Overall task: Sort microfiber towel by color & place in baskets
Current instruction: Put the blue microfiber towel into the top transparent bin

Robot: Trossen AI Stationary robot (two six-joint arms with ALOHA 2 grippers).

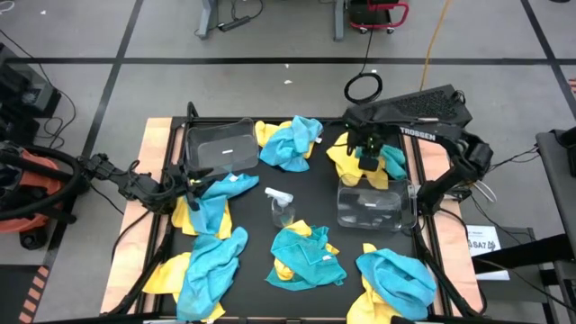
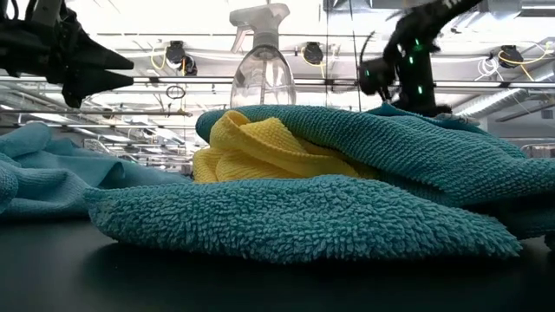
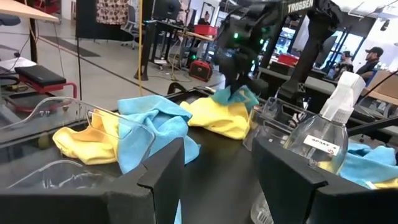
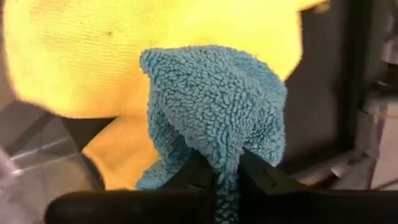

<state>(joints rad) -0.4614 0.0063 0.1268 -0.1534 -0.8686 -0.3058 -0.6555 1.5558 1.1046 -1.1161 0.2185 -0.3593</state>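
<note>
Turquoise and yellow microfiber towels lie in heaps all over the black table. My right gripper is near the far right corner, shut on a turquoise towel that lies on a yellow one. The right clear basket stands just in front of it. My left gripper hangs open and holds nothing, next to the left clear basket, above a turquoise towel. In the left wrist view its fingers stand wide apart. My right gripper pinches a bunched-up fold of the turquoise towel between its two fingers, coming from above and pointing down. The fold rises into a peak at the fingers, while the rest of the towel still rests on the yellow towel beneath.
A clear spray bottle stands upright mid-table between the baskets. More towel heaps lie at the far middle, near left, near middle and near right. A raised black frame edges the table.
</note>
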